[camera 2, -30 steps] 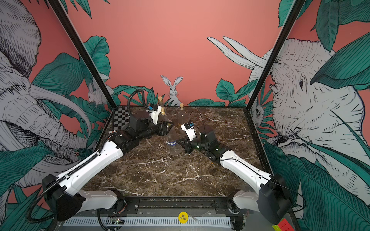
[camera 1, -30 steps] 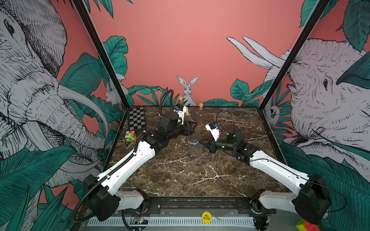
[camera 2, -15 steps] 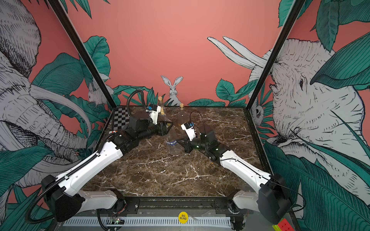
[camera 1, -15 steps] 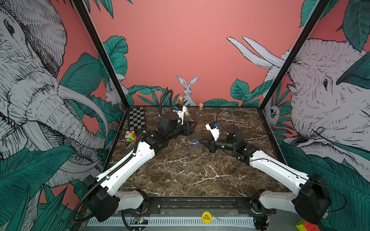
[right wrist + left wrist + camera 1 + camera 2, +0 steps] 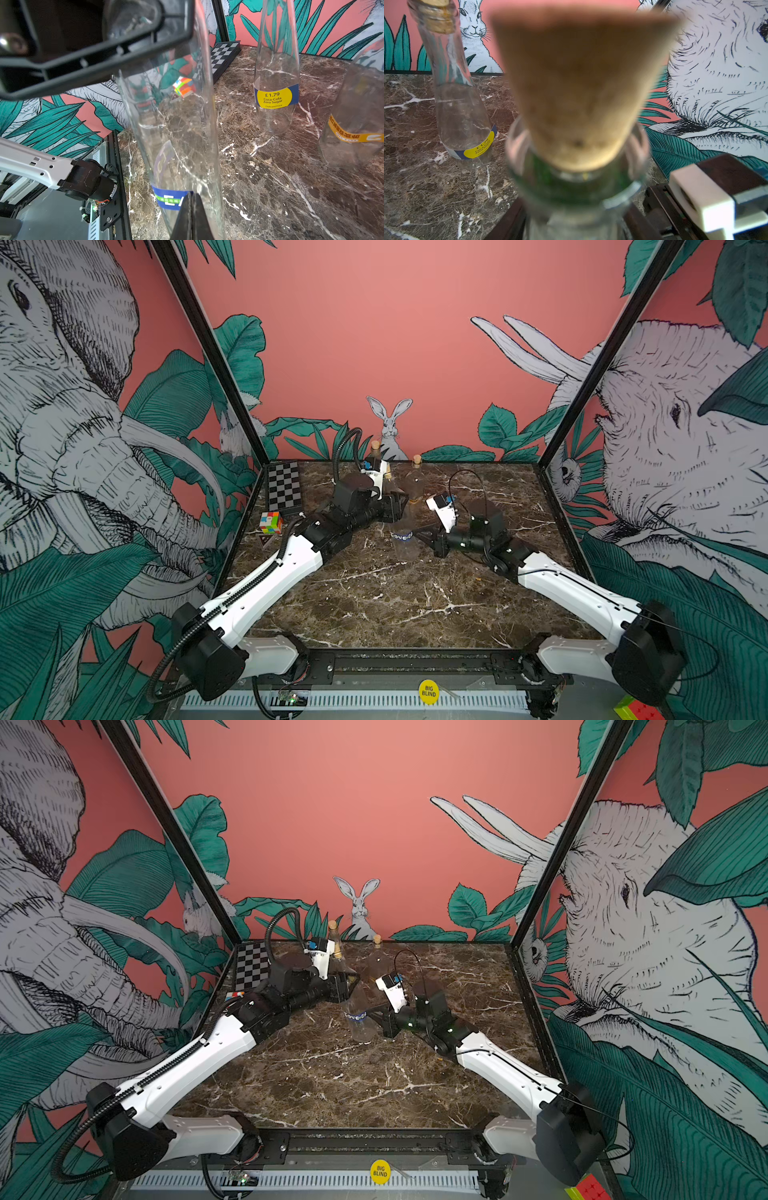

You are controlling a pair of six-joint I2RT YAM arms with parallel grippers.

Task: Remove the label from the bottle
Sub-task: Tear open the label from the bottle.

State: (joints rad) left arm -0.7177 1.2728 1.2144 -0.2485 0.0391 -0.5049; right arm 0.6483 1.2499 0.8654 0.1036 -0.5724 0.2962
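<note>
A clear glass bottle [image 5: 402, 545] [image 5: 360, 1025] [image 5: 176, 124] with a cork [image 5: 581, 83] is held up above mid-table. A blue label [image 5: 401, 536] [image 5: 356, 1016] [image 5: 168, 200] wraps low round it. My left gripper [image 5: 397, 506] [image 5: 347, 986] [image 5: 575, 218] holds the bottle's neck just under the cork. From the right, my right gripper [image 5: 417, 536] [image 5: 372, 1016] [image 5: 190, 195] reaches the bottle. Its jaws are pressed together at the loose end of the label. Right of that end the glass is bare.
Two more corked bottles stand behind, one with a yellow and blue price label [image 5: 276, 97] [image 5: 467, 128] [image 5: 375, 452], one with an orange band [image 5: 353, 135] [image 5: 415, 483]. A chessboard [image 5: 284, 487] and a colour cube [image 5: 271, 522] lie at the left edge.
</note>
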